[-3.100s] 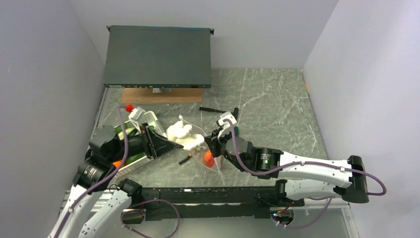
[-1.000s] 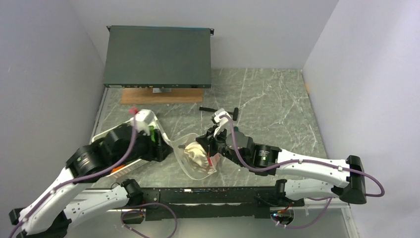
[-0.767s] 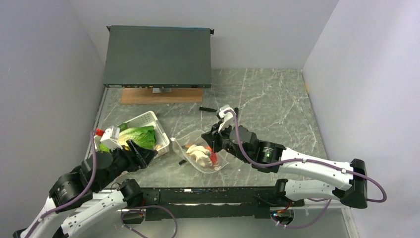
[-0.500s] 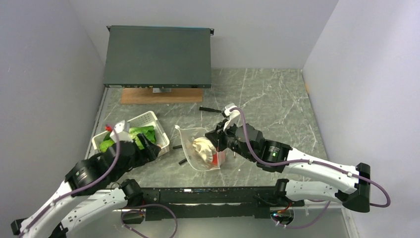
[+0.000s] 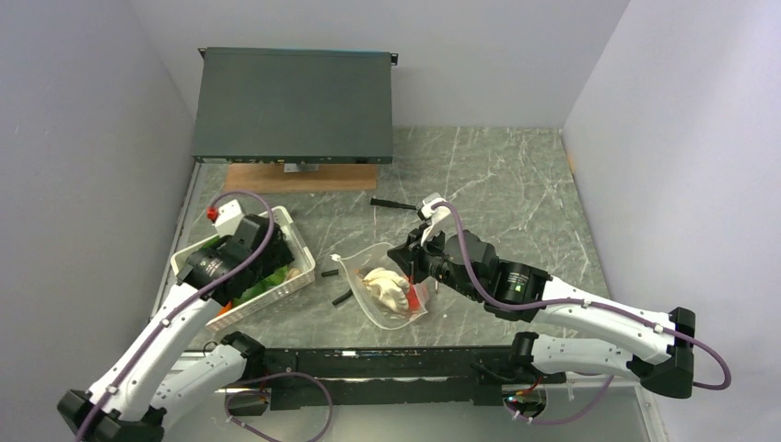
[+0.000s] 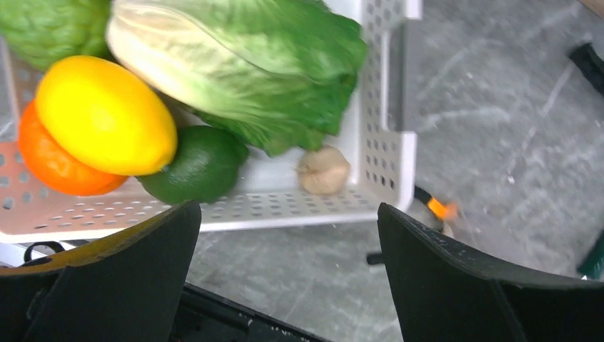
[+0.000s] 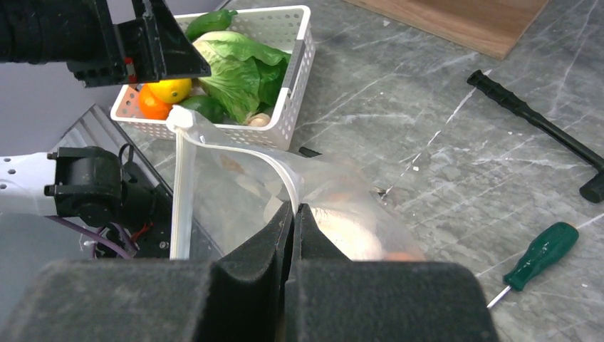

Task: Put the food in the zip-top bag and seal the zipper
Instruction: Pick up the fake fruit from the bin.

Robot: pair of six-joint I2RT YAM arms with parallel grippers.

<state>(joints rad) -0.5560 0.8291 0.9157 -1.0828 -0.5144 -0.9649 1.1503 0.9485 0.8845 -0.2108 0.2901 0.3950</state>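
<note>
The zip-top bag (image 5: pixel 364 293) sits on the table (image 5: pixel 516 193) between the arms. Its long axis runs from the mouth at upper left, facing the basket (image 5: pixel 293 241), to the closed end at lower right. It is clear and crumpled, holding a white mushroom cluster (image 5: pixel 387 287) and a red piece (image 5: pixel 419 297). The right gripper (image 5: pixel 416 267) is clamped tight on the mouth's rim. The right wrist view shows the zipper (image 7: pixel 179 192) gaping. The left gripper (image 6: pixel 288 214) hangs spread wide and empty over the basket, where its wrist view shows a lemon (image 6: pixel 107 114), an orange (image 6: pixel 53 160) and lettuce (image 6: pixel 242 71).
</note>
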